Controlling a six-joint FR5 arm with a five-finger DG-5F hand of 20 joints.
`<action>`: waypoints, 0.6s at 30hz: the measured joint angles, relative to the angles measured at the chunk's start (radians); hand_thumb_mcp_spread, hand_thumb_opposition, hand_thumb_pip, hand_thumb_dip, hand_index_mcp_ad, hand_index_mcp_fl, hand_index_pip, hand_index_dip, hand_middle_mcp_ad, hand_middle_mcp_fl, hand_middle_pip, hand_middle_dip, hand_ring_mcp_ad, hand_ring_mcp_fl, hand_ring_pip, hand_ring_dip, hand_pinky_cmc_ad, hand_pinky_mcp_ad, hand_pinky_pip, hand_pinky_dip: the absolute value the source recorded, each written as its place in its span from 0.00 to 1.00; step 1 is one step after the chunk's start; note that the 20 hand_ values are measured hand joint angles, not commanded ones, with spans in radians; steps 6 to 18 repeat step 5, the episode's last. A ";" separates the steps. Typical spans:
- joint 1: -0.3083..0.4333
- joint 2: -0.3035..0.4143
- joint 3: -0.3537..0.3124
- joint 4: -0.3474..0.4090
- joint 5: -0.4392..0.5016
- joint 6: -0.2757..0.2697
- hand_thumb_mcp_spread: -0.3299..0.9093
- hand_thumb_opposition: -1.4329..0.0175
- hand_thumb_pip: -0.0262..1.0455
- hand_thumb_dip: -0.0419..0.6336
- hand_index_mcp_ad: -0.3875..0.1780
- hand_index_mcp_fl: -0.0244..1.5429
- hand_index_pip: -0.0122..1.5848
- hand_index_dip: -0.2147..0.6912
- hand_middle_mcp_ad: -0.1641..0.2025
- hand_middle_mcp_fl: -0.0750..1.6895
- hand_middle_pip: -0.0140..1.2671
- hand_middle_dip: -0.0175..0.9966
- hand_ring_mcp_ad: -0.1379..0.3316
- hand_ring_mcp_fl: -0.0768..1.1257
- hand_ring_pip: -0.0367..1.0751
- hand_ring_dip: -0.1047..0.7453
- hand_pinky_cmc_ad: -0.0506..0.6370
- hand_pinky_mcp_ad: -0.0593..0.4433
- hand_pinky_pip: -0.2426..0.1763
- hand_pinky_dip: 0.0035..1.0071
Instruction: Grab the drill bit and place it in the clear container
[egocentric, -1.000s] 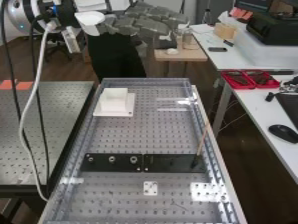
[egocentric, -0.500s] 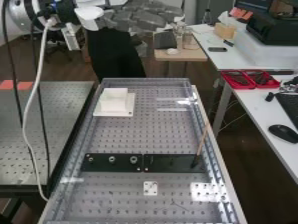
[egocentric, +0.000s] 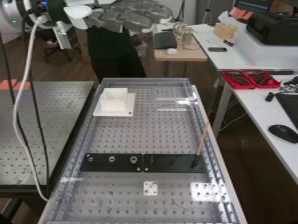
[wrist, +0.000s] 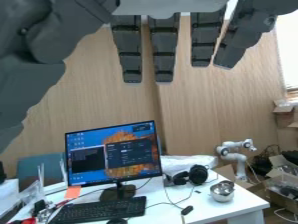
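The hand hangs open past the bench's far end, its fingers straight and grasping nothing. Nearer the camera than the hand, and well apart from it, a slim brown rod with a dark foot stands slightly tilted on a black plate; whether it is the drill bit cannot be told. A clear-walled tray spans the bench below and nearer the camera than the hand. Between the hand and the black plates, off to one side of the rod, a white block sits on a white base, and the tray's far wall also stands between. On the side the fingers point toward are red bins and a computer mouse. Facing the palm side are a monitor, keyboard, headphones, metal bowl and small white robot arm. Counted: one rod, two black plates, three round fittings on one of them, one block, two red bins, one monitor, one bowl.
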 joint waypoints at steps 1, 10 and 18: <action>0.001 0.002 -0.002 0.000 0.001 0.001 0.45 0.53 0.21 0.11 0.64 0.22 0.04 0.53 0.75 0.17 0.11 0.22 0.75 0.12 0.12 0.17 0.48 0.52 0.36 0.25; 0.005 0.009 -0.009 0.005 0.001 -0.004 0.45 0.53 0.21 0.11 0.64 0.22 0.04 0.51 0.75 0.19 0.11 0.22 0.75 0.12 0.12 0.17 0.48 0.51 0.36 0.24; 0.005 0.009 -0.009 0.005 0.001 -0.004 0.45 0.53 0.21 0.11 0.64 0.22 0.04 0.51 0.75 0.19 0.11 0.22 0.75 0.12 0.12 0.17 0.48 0.51 0.36 0.24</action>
